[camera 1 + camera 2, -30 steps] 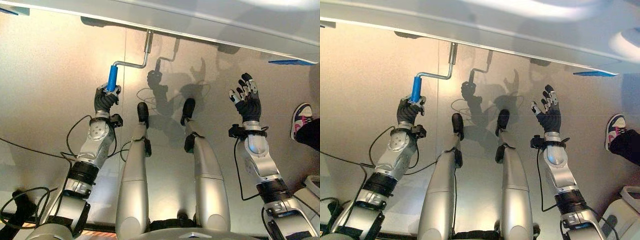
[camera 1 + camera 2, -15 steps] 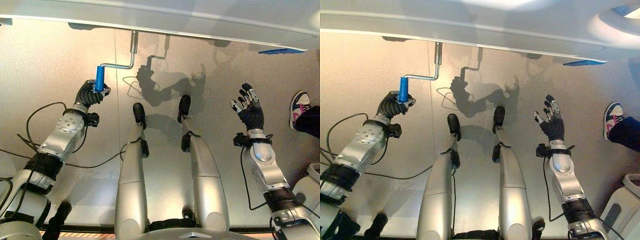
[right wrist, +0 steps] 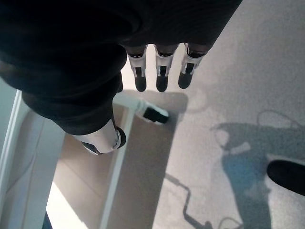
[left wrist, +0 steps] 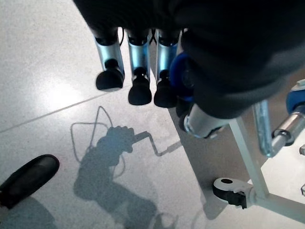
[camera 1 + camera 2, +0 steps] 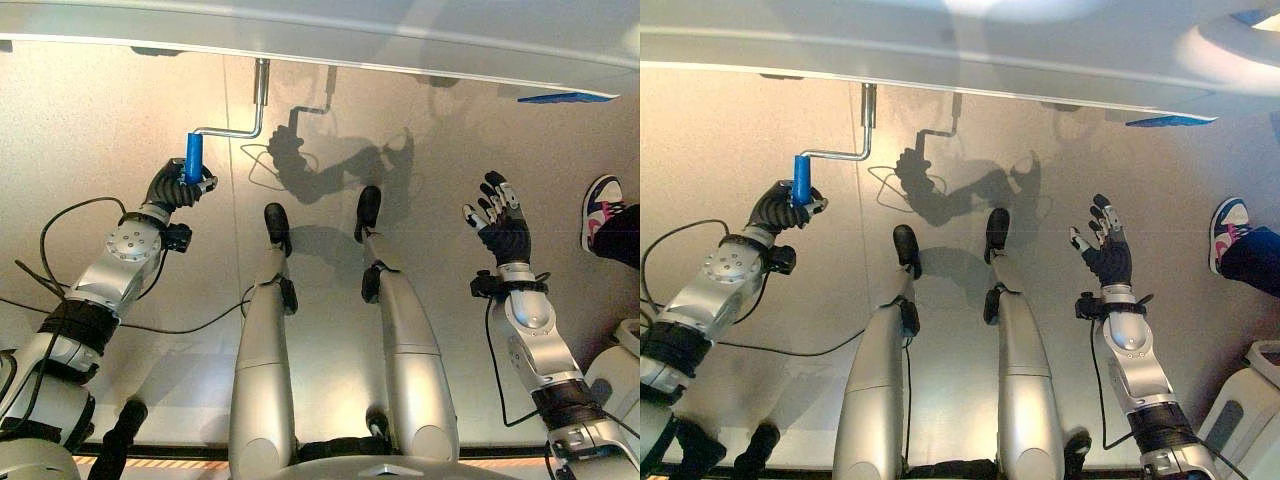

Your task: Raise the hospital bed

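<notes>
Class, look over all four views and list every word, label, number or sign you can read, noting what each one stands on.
There is no readable text in any view.
Blue crank handle, held by the left robot hand: plain, no print.
Bed frame: no label legible.
Blue patch under the frame: no writing can be made out.
Person's shoe: coloured markings, too small to read as text.
Right robot hand: open, holds nothing printed.

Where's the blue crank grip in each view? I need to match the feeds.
Left eye view: blue crank grip, upper left, in the left hand.
Right eye view: upper left.
Left wrist view: upper middle, beside the fingers.
Right wrist view: not in it.
Shared landmark: white bed frame.
</notes>
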You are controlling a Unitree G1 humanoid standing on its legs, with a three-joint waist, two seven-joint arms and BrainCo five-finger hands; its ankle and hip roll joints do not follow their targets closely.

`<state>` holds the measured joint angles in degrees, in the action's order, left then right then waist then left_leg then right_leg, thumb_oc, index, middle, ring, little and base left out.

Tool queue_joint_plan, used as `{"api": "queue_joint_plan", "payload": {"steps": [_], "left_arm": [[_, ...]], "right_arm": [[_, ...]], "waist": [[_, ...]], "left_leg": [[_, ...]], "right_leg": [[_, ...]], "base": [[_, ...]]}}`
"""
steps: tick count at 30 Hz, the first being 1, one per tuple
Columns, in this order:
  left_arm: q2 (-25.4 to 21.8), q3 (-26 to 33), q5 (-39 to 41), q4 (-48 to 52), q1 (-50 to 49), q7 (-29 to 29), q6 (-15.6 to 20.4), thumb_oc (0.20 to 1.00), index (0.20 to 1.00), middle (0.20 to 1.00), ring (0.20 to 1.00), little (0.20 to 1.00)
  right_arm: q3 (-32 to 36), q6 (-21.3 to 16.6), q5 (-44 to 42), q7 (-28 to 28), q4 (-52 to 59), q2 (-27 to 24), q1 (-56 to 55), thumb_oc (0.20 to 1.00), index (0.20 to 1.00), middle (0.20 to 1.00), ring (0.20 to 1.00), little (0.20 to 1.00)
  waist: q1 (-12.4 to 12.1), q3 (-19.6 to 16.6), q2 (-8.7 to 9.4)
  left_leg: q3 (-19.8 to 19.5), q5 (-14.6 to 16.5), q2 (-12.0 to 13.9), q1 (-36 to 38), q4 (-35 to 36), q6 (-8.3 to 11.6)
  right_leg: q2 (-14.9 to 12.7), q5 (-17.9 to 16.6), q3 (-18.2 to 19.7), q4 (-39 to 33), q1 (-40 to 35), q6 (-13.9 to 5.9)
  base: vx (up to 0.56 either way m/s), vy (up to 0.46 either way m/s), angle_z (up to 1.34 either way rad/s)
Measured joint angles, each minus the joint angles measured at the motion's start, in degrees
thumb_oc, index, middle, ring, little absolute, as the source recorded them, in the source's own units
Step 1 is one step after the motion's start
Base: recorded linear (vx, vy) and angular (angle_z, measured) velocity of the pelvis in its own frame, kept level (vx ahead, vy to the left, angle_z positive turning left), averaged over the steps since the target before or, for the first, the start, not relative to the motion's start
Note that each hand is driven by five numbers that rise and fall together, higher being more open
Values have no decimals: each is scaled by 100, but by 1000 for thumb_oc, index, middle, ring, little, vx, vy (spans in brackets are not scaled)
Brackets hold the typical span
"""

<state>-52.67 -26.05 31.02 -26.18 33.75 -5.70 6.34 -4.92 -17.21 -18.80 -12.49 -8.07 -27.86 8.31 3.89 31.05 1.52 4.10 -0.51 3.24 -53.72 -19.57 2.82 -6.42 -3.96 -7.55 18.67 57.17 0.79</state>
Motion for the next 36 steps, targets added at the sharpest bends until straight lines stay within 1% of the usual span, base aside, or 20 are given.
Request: {"api": "queue_joint_plan", "payload": {"steps": [2,5,8,10,13,17,19,21,36], "left_arm": [[9,0,51,-11,2,11,0,200,200,200,200,200],[96,5,419,-10,11,16,-2,200,200,200,200,200],[411,20,932,-148,133,-17,2,200,200,200,200,200],[528,17,1041,-284,317,-42,2,200,200,200,200,200],[578,-2,1039,-416,500,-49,-37,200,200,200,200,200],[575,-37,1028,-512,537,-58,-97,200,200,200,200,200],[569,-212,970,-726,755,-56,-129,200,200,200,200,200],[568,-227,848,-782,857,-57,-197,200,200,200,200,200],[562,-218,751,-981,912,2,-210,200,200,200,200,200]], "right_arm": [[-14,0,0,25,11,6,-45,1000,1000,1000,1000,1000],[-22,2,-1,65,12,7,-62,1000,1000,1000,1000,1000],[-48,12,-5,51,1,31,-68,1000,1000,1000,1000,1000],[-58,13,-5,39,1,42,-70,1000,1000,1000,1000,1000],[-107,19,-5,-16,2,50,-69,1000,1000,1000,1000,1000],[-257,20,-4,-32,5,51,-70,1000,1000,1000,1000,1000],[-255,39,-4,-46,5,45,-68,1000,1000,1000,1000,1000],[-252,45,-5,-52,6,46,-69,1000,1000,1000,1000,1000],[-252,60,-5,-7,15,33,-83,1000,1000,1000,1000,1000]], "waist": [[5,0,2],[1,0,3],[-2,0,4],[9,0,4],[38,-1,5],[134,-2,6],[131,-3,5],[144,-3,4],[170,-3,4]], "left_leg": [[-3,0,-1,0,3,0],[-3,-6,-3,-1,22,-5],[3,-23,-14,31,81,-27],[-6,-34,-26,75,119,-42],[-1,-52,-47,229,216,-55],[2,-77,-57,422,358,-54],[14,-105,-60,477,432,-49],[26,-106,-58,527,470,-48],[42,-107,-53,537,475,-45]], "right_leg": [[0,-1,-3,-2,-2,1],[1,-20,-8,-48,-17,-12],[1,-105,-16,-205,-99,-21],[-3,-166,-37,-305,-184,-34],[-16,-181,-42,-385,-332,-45],[-15,-191,-53,-494,-508,-52],[-11,-194,-52,-522,-532,-54],[-6,-194,-50,-550,-569,-54],[9,-195,-29,-553,-570,-52]], "base": [[0,0,0],[0,0,0],[7,10,0],[0,0,0],[0,0,0],[0,0,0],[0,0,0],[15,1,-1],[0,0,0]]}}
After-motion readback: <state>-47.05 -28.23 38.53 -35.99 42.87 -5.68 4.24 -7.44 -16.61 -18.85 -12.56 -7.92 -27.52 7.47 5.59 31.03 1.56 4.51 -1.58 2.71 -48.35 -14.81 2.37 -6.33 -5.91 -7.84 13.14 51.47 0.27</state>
